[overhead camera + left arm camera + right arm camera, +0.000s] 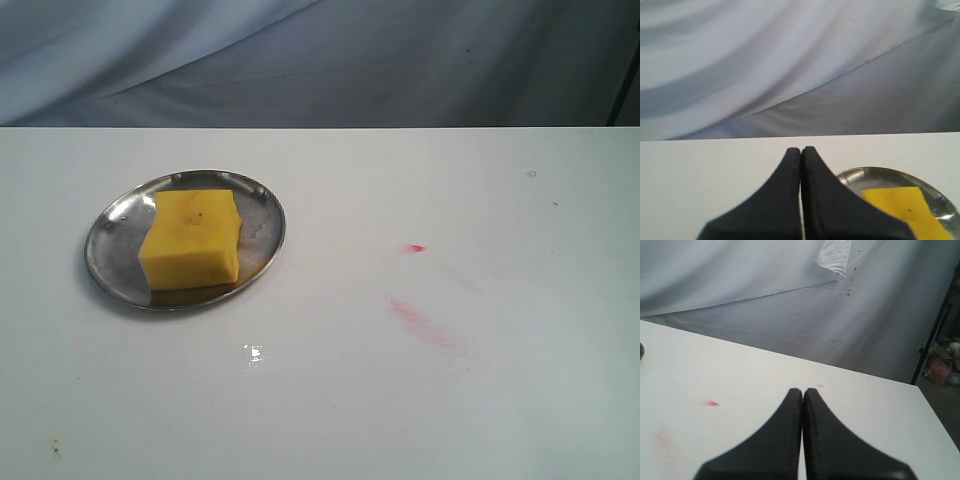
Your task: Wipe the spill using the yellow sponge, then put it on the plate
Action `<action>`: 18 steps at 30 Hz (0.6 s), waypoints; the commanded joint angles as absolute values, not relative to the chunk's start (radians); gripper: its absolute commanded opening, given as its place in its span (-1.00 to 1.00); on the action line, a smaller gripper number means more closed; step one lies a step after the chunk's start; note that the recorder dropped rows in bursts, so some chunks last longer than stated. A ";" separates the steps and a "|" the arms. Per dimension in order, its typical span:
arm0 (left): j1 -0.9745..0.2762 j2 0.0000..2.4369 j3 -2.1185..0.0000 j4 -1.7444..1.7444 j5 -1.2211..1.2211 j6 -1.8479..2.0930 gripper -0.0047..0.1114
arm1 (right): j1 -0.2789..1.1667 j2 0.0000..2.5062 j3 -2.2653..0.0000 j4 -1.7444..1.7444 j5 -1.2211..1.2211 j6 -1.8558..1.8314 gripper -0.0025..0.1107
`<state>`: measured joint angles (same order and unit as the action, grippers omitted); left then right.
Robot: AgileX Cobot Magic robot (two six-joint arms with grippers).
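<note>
The yellow sponge lies flat on the silver plate at the left of the white table. In the left wrist view the sponge and the plate show just beside my left gripper, which is shut on nothing and stands apart from them. Over the table's right part my right gripper is shut too, with nothing in it. Neither gripper appears in the exterior view. No yellowish-tan spill shows; only a small shiny glint sits on the table in front of the plate.
A red dot and a faint red smear mark the table right of centre; the dot also shows in the right wrist view. The table's far edge meets a grey cloth backdrop.
</note>
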<state>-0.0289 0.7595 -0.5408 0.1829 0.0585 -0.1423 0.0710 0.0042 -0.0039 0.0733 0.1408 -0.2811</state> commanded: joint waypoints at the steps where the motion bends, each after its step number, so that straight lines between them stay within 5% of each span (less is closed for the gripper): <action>1: 0.076 0.564 -0.420 0.175 0.041 -0.155 -0.92 | 0.070 0.000 0.000 0.063 0.134 -0.280 -0.96; 8: 0.139 0.256 -0.303 0.155 0.069 -0.156 -0.92 | 0.070 0.000 0.000 0.063 0.134 -0.280 -0.96; 18: 0.139 0.197 -0.261 0.140 0.180 -0.143 -0.92 | 0.070 0.000 0.000 0.063 0.134 -0.280 -0.96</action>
